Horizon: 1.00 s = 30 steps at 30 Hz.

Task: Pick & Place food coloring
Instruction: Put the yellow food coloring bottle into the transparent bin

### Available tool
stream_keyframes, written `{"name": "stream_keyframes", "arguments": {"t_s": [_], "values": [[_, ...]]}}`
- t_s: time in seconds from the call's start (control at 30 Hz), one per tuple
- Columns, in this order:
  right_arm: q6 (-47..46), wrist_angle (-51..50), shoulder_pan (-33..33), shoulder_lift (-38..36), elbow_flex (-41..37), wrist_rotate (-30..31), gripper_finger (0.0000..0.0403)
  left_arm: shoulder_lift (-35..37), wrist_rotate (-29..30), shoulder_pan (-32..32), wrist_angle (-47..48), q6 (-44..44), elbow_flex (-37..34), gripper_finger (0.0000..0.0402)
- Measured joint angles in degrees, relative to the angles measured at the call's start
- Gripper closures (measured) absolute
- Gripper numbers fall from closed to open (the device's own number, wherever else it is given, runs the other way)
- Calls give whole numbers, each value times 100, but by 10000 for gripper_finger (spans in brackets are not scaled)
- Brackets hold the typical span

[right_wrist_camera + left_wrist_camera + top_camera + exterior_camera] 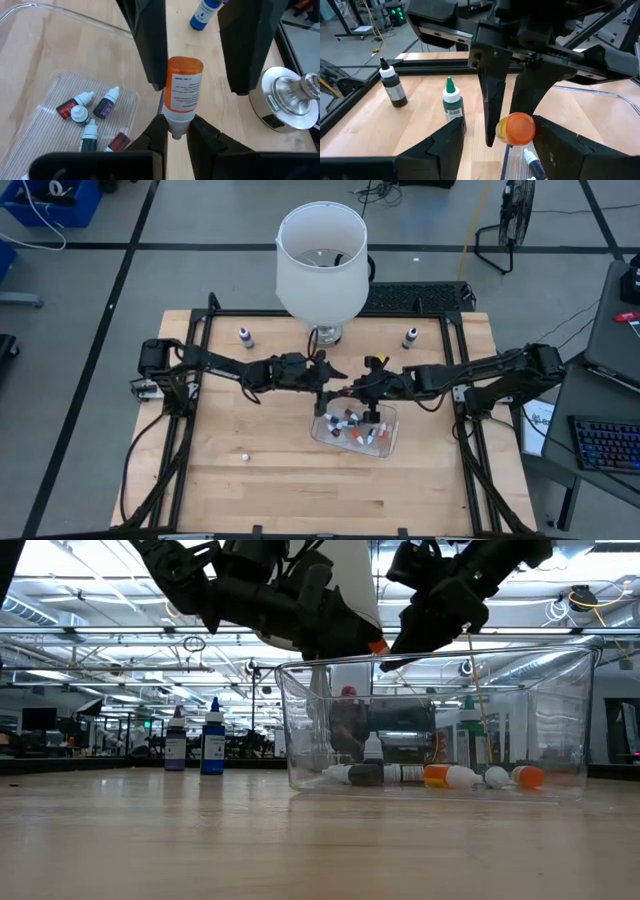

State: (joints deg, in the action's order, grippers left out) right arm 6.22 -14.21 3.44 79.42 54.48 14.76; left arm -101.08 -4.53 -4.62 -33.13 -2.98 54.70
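Clear tub (390,442) just below bench (250,490) centre holds about a dozen food coloring bottles (352,427) lying loose on its floor. Over the tub's 12 o'clock rim the two arms meet: right claw (176,131) closed on the white cap end of an orange bottle (182,92), left claw (495,145) spread open, a finger at each side of that bottle's orange end. Farther back, single bottles stand at 11 o'clock (246,335) and 1 o'clock (410,337), flanking a white lampshade (320,265) at 12
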Motion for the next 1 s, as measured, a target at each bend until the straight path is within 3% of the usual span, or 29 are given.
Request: {"name": "stream_keyframes", "arguments": {"t_s": [0.2,0.47,0.53,0.83,1.0], "values": [[15,88,-4,0,0,11,366,1,-89,-58,215,119,0,224],[31,159,-7,-4,0,61,366,9,-106,-59,276,58,-17,376],[28,189,-7,-4,0,46,366,2,-171,-64,263,38,-20,393],[28,202,-2,-9,0,-2,366,2,-283,-66,192,170,-20,351],[27,237,0,-5,1,-13,366,2,-302,-57,71,236,-17,296]]}}
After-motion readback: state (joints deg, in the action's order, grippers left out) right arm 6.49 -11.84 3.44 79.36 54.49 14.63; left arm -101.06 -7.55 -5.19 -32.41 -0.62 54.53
